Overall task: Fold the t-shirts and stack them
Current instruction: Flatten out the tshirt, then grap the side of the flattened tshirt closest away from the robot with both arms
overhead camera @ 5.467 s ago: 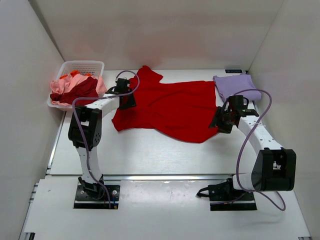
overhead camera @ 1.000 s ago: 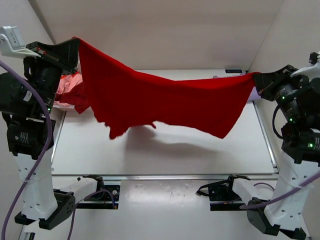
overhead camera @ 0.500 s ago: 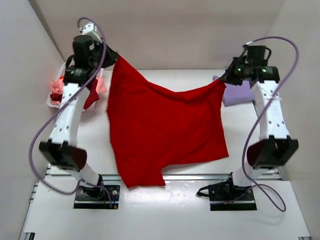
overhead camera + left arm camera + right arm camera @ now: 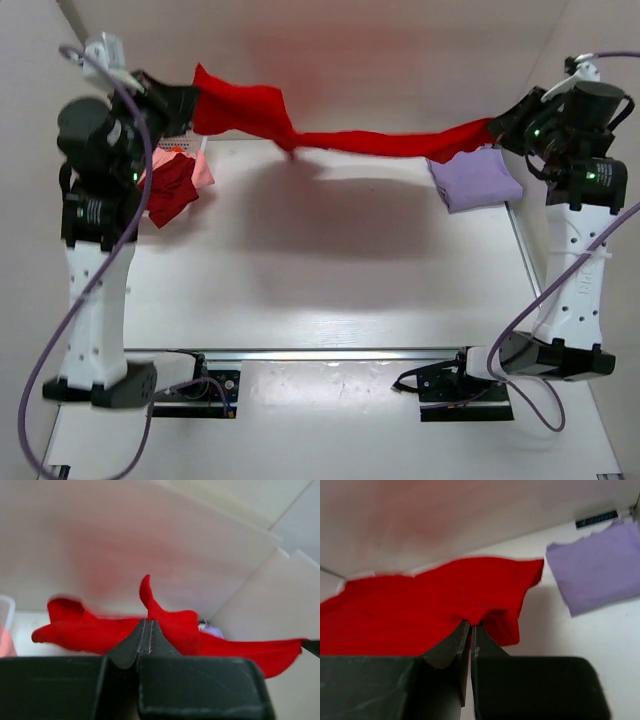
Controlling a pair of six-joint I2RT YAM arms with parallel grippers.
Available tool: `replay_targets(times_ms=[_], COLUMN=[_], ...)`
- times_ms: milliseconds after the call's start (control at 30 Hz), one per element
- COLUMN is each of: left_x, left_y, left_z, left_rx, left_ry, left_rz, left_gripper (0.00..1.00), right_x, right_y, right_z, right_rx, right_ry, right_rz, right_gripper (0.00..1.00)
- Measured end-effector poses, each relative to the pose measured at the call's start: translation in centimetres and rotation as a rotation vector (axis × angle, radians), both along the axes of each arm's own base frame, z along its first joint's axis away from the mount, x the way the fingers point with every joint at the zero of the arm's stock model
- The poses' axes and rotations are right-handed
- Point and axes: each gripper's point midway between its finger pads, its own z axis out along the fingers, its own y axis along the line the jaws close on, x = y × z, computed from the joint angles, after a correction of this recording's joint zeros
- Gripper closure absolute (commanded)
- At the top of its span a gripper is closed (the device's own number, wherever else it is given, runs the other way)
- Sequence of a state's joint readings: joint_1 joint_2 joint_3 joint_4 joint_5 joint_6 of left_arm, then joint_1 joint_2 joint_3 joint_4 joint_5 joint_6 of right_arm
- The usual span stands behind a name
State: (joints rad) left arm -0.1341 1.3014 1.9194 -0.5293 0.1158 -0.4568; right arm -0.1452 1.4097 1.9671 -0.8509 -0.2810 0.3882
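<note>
The red tee [image 4: 340,140] is up in the air, strung like a twisted rope betw. the two arms, well above the table [image 4: 330,280] and sagging a bit mid-span. The L gripper [image 4: 192,100] has its jaws pinched tight on one end at back-left. The R gripper [image 4: 497,130] is clamped the same way on the other end at back-right. Both wrist views show the fingers pressed together w/ red cloth caught at the tips. Cloth looks v. light and limp, no stiffness, and it bunches and twists as it hangs. I'd guess it wants holding at two corners or the shoulders, kept taut, to lay flat. Doesn't look slippery or fragile. The lavender tee [image 4: 475,180] lies folded on the table at back-right, below the R end of the red one. The basket [image 4: 186,141] at back-left is mostly hidden by the L arm and holds the pink and dark red tees [image 4: 170,190] in a heap; can't tell how many.
</note>
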Motion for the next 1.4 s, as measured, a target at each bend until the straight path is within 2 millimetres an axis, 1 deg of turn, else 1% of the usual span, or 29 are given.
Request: replay_targets(times_ms=[67, 100, 133, 167, 200, 233, 267, 300, 333, 367, 400, 433, 467, 500, 567, 633, 733, 867, 967, 1067, 1233, 1300, 1400], left_x=[-2.0, -2.6, -2.7, -2.4, -2.1, -1.8, -1.6, -1.6, -2.0, -2.7, -3.5, -4.6, -5.8, -6.7, -8.0, -9.0, -9.9, -10.1, -10.2, -10.0, -8.9, -8.1, -6.4], left_y=[0.0, 0.1, 0.0, -0.1, -0.2, -0.4, -0.6, -0.9, -1.1, -1.2, -1.2, -1.2, -1.1, -0.9, -0.7, -0.5, -0.5, -0.4, -0.2, 0.4, 1.6, 1.5, 1.0], left_z=[-1.6, -3.2, -5.3, -7.5, -10.6, -13.9, -17.4, -21.5, -25.1, -28.5, -31.3, -33.9, -35.8, -36.9, -38.0, -38.0, -37.9, -38.6, -39.6, -40.2, -41.0, -40.9, -40.1], left_rx=[0.001, 0.005, 0.010, 0.016, 0.024, 0.033, 0.043, 0.056, 0.067, 0.078, 0.085, 0.091, 0.095, 0.096, 0.096, 0.095, 0.098, 0.104, 0.109, 0.112, 0.123, 0.127, 0.129], left_ry=[-0.001, 0.018, 0.051, 0.088, 0.144, 0.211, 0.278, 0.369, 0.453, 0.531, 0.595, 0.653, 0.696, 0.725, 0.739, 0.727, 0.707, 0.721, 0.746, 0.766, 0.794, 0.802, 0.793], left_rz=[-0.011, -0.010, -0.012, -0.014, -0.018, -0.020, -0.027, -0.033, -0.040, -0.047, -0.050, -0.053, -0.055, -0.054, -0.053, -0.054, -0.054, -0.051, -0.043, -0.017, 0.029, 0.027, 0.020], left_gripper=[1.00, 1.00, 1.00, 1.00, 1.00, 1.00, 1.00, 1.00, 1.00, 1.00, 1.00, 1.00, 1.00, 1.00, 1.00, 1.00, 1.00, 1.00, 1.00, 1.00, 1.00, 1.00, 1.00], right_x=[0.0, 0.2, 0.3, 0.3, 0.4, 0.2, -0.5, -1.8, -3.5, -5.3, -6.9, -8.5, -9.9, -10.8, -12.1, -13.2, -15.4, -17.4, -18.2, -18.6, -18.1, -17.8, -16.7], right_y=[0.4, 0.7, 1.0, 1.2, 1.4, 1.6, 1.8, 1.9, 2.2, 2.5, 2.7, 2.9, 3.2, 3.3, 3.4, 3.4, 3.0, 3.0, 3.1, 3.0, 2.0, 1.6, 1.1], right_z=[-2.5, -4.7, -6.8, -9.8, -12.8, -16.6, -20.5, -24.1, -27.3, -29.7, -31.4, -32.7, -33.4, -33.7, -33.7, -33.9, -35.4, -37.0, -37.8, -38.2, -38.2, -38.1, -37.6], right_rx=[0.004, 0.007, 0.013, 0.024, 0.038, 0.057, 0.076, 0.095, 0.112, 0.121, 0.128, 0.131, 0.130, 0.127, 0.124, 0.124, 0.132, 0.133, 0.133, 0.129, 0.131, 0.134, 0.133], right_ry=[0.048, 0.087, 0.130, 0.193, 0.261, 0.350, 0.446, 0.544, 0.637, 0.712, 0.776, 0.826, 0.863, 0.879, 0.888, 0.895, 0.955, 1.027, 1.057, 1.072, 1.055, 1.049, 1.038], right_rz=[0.023, 0.042, 0.056, 0.067, 0.076, 0.081, 0.084, 0.082, 0.079, 0.078, 0.072, 0.066, 0.063, 0.059, 0.055, 0.046, 0.023, 0.013, 0.010, -0.001, -0.037, -0.055, -0.063], right_gripper=[1.00, 1.00, 1.00, 1.00, 1.00, 1.00, 1.00, 1.00, 1.00, 1.00, 1.00, 1.00, 1.00, 1.00, 1.00, 1.00, 1.00, 1.00, 1.00, 1.00, 1.00, 1.00, 1.00])
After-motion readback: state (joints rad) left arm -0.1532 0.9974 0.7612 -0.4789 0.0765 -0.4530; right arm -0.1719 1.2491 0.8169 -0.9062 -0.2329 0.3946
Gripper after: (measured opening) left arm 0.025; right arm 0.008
